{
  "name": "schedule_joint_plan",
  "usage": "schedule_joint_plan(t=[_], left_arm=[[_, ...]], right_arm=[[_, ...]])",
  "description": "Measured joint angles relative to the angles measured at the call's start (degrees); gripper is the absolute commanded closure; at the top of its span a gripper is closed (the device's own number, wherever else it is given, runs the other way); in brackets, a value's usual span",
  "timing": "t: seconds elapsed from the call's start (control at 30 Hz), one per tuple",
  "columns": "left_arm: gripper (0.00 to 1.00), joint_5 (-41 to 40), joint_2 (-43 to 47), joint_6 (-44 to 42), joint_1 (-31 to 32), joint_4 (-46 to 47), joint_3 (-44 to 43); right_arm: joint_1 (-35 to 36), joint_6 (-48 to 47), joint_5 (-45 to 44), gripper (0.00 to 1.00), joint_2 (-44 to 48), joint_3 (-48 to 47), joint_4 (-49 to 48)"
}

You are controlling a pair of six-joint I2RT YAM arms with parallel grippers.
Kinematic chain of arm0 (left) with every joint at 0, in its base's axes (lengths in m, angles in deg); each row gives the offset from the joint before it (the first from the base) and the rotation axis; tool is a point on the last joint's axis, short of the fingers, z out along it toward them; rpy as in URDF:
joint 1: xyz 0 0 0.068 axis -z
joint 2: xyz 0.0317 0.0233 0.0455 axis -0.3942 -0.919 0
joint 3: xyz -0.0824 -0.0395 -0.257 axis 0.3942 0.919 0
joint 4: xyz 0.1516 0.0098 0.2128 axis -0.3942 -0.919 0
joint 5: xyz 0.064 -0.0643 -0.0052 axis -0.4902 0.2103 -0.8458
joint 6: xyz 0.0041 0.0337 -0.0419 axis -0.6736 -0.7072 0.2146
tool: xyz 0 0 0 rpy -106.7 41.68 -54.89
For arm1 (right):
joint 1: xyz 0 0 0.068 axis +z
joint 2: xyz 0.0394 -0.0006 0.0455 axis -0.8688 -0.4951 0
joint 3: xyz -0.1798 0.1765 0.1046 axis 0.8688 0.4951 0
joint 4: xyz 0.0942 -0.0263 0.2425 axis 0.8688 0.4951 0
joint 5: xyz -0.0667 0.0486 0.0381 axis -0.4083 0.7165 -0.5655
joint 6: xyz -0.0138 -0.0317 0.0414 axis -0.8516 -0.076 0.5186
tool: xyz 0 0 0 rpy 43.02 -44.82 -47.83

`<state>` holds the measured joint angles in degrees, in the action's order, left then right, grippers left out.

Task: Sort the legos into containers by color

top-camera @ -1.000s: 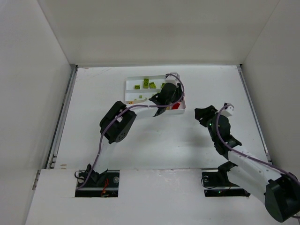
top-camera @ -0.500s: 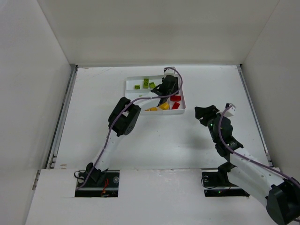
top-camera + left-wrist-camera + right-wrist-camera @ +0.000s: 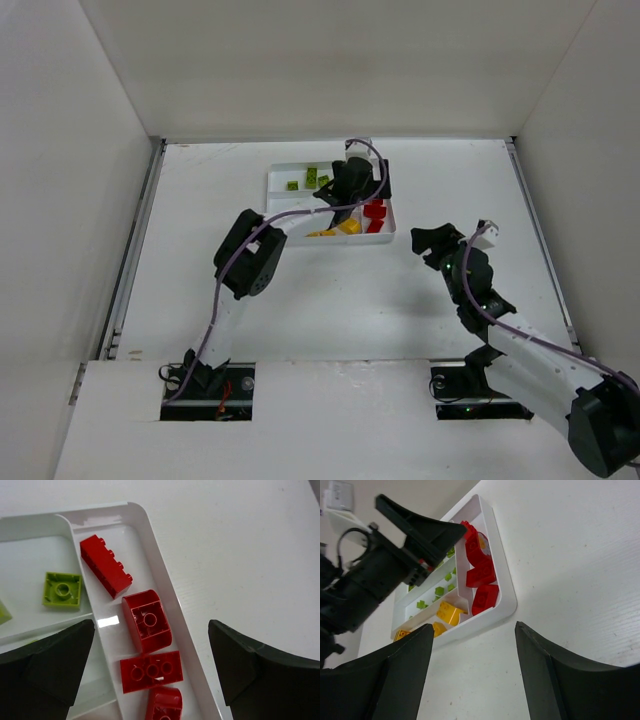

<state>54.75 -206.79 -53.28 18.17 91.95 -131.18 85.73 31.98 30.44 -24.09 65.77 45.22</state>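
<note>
The white tray [image 3: 280, 178] lies at the table's far middle. Red legos [image 3: 375, 215] fill its crosswise slot on the right; yellow ones [image 3: 345, 227] and green ones [image 3: 312, 178] lie in the long slots. My left gripper [image 3: 352, 190] hangs open over the tray. The left wrist view shows several red legos [image 3: 146, 621] in that slot between the wide-apart fingers of that gripper [image 3: 151, 625], with nothing held, and one green brick [image 3: 62, 589] beside them. My right gripper [image 3: 428, 245] stands open and empty over bare table, right of the tray.
The right wrist view looks across the table at the tray [image 3: 470, 622] with red [image 3: 480, 575], yellow [image 3: 447, 614] and green legos [image 3: 439, 591], the left gripper's finger [image 3: 420, 525] above them. White walls enclose the table on three sides.
My left gripper moved toward the tray's far side and opened over the red slot, and more red bricks now show. The right gripper opened wider, staying in place.
</note>
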Motion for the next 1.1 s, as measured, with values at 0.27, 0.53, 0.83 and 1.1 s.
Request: schedule_joint_plan(t=[0.27, 0.53, 0.83, 1.1], left_arm=[[0.0, -2.1, 19.7, 0.5, -2.9, 1.4, 12.2], [0.0, -6.4, 47.0, 4.1, -7.8, 2.8, 37.6], [0.0, -16.5, 74.0, 12.3, -14.3, -15.6, 67.7], [0.0, -19.1, 83.4, 18.1, -17.5, -29.0, 72.8]], right_arm=[[1.2, -0.2, -1.6, 0.0, -0.2, 0.0, 0.0], [4.1, -1.6, -4.8, 0.0, -4.2, -0.5, 0.7], [7.1, -2.3, -8.7, 0.0, -9.5, -4.2, 2.5], [7.3, -2.2, -12.0, 0.0, -14.9, -5.0, 3.7]])
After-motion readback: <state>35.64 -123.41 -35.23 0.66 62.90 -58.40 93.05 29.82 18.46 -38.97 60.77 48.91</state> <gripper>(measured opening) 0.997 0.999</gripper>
